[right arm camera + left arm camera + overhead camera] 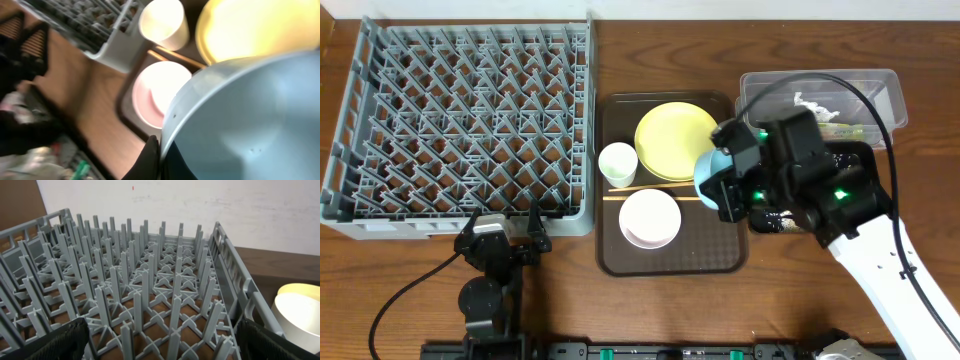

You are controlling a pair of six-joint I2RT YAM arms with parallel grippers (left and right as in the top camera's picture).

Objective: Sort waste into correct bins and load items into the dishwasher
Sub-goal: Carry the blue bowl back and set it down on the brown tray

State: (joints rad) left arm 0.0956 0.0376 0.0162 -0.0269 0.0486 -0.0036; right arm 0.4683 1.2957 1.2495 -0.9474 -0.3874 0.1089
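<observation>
Brown tray [660, 260] bears chopsticks [688, 197] lying left-right; right tool [725, 190] grips light-blue bowl [704, 168].

The right arm [880, 275] has a smooth white forearm link and blocky black wrist housings [790, 150] dotted with small green lights (three show from overhead). A thin black cable [892, 165] loops off it. The left arm [485, 285] is all black, with rounded joints, a black lead [410, 283] of its own, and ribbed black fingers [52, 341].

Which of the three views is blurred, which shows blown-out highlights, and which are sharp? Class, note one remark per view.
Right wrist: blurred throughout, the light-blue bowl close and soft, the white bowl and white cup glaring; left wrist: dish rack sharp; overhead: sharp, evenly lit.
</observation>
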